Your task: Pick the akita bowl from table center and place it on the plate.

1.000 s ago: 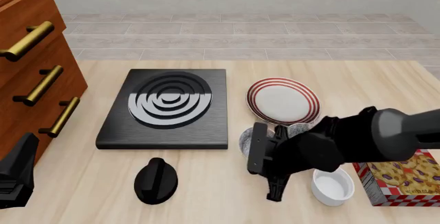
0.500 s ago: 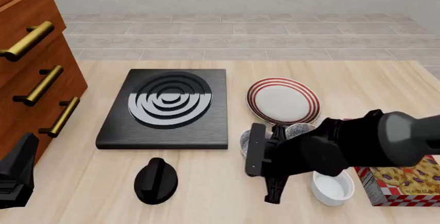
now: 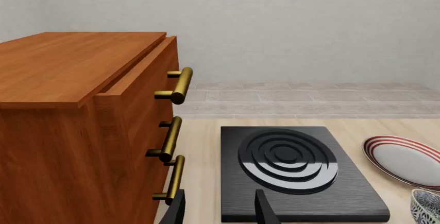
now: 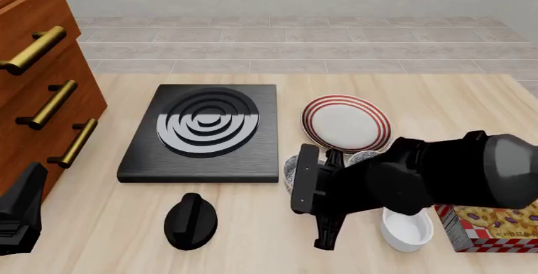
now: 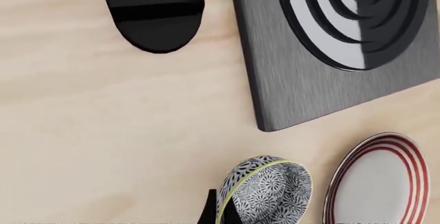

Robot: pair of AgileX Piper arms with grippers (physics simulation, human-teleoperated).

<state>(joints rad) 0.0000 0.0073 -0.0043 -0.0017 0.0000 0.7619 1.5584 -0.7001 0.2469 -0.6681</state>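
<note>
The akita bowl (image 5: 265,190), speckled grey and white with a yellow-green rim, is tilted in the right wrist view, with my right gripper (image 5: 221,211) shut on its rim. In the front view only a sliver of the akita bowl (image 4: 290,167) shows left of my right gripper (image 4: 301,172); the arm hides the rest. The red-striped plate (image 4: 346,123) lies just beyond, also the plate (image 5: 374,183). My left gripper (image 3: 221,211) is open and holds nothing, low at the table's near left (image 4: 17,220).
A second speckled bowl (image 4: 364,157) peeks out by the plate. The black burner (image 4: 201,132) sits to the left, a black knob (image 4: 191,220) in front of it. A white ramekin (image 4: 406,228) and a patterned box (image 4: 496,217) lie right. A wooden dresser (image 4: 38,79) stands far left.
My right arm has shifted a little left, and the speckled bowl's visible sliver has moved left with it. The left arm has not moved.
</note>
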